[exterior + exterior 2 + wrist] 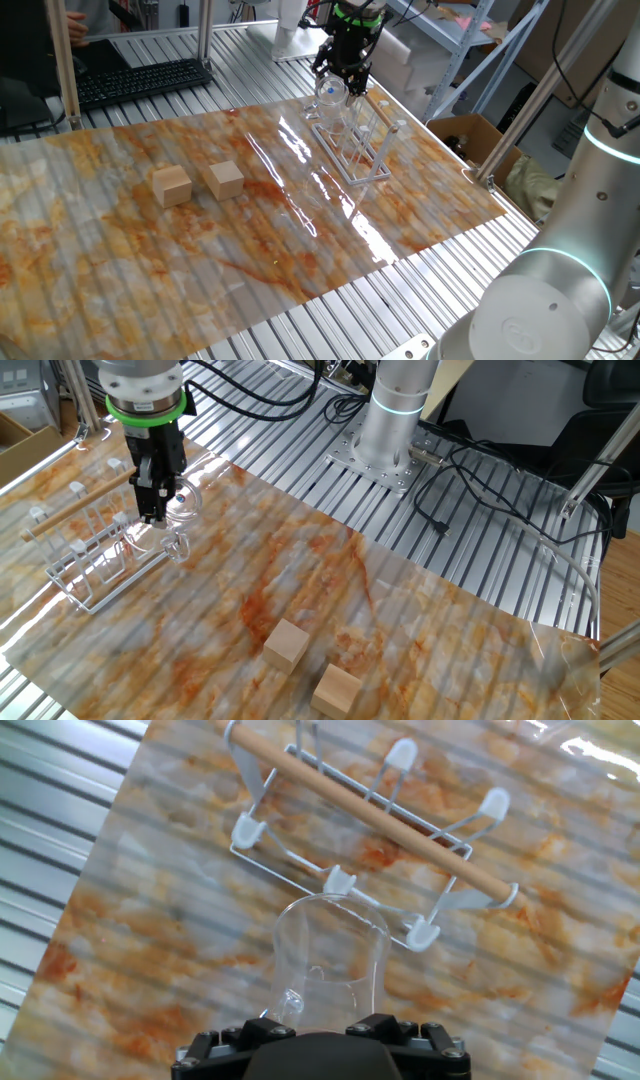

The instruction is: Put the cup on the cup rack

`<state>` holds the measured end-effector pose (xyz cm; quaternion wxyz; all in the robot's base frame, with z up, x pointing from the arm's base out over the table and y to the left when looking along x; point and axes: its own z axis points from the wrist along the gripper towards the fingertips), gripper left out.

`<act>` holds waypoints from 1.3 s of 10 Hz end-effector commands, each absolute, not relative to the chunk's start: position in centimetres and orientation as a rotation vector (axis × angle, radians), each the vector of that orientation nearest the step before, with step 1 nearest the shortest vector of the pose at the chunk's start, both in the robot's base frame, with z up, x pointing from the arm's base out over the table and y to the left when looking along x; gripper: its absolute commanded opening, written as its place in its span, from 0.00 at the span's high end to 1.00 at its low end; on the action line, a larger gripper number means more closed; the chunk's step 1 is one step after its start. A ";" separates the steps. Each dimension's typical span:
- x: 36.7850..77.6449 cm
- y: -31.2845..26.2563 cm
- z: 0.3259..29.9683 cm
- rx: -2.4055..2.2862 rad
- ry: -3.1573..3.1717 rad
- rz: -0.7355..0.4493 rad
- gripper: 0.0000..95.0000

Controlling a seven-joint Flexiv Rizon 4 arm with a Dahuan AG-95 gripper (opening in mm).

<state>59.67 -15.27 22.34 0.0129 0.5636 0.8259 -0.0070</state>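
The cup (328, 955) is a clear tumbler held in my gripper (322, 1020), which is shut on it. In the hand view its rim points away from me toward the cup rack (372, 830), a white wire frame with capped pegs and a wooden bar. The cup's rim sits just over the nearest peg (338, 880). In one fixed view the gripper (343, 72) holds the cup (331, 95) above the rack's far end (352, 140). In the other fixed view the gripper (152, 500) holds the cup (176, 510) beside the rack (95, 550).
Two tan wooden cubes (172, 185) (225, 179) lie on the marbled sheet, also in the other fixed view (286, 644) (336, 689). A keyboard (140, 80) lies at the far edge. The robot base (392, 420) and cables stand on the slatted table.
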 end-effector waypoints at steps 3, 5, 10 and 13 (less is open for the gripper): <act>59.8 -15.3 22.4 1.738 2.588 -0.033 1.00; 59.8 -15.3 22.4 1.718 2.581 -0.067 1.00; 60.7 -15.6 22.7 1.690 2.619 -0.068 1.00; 61.6 -15.9 22.9 1.679 2.631 -0.074 1.00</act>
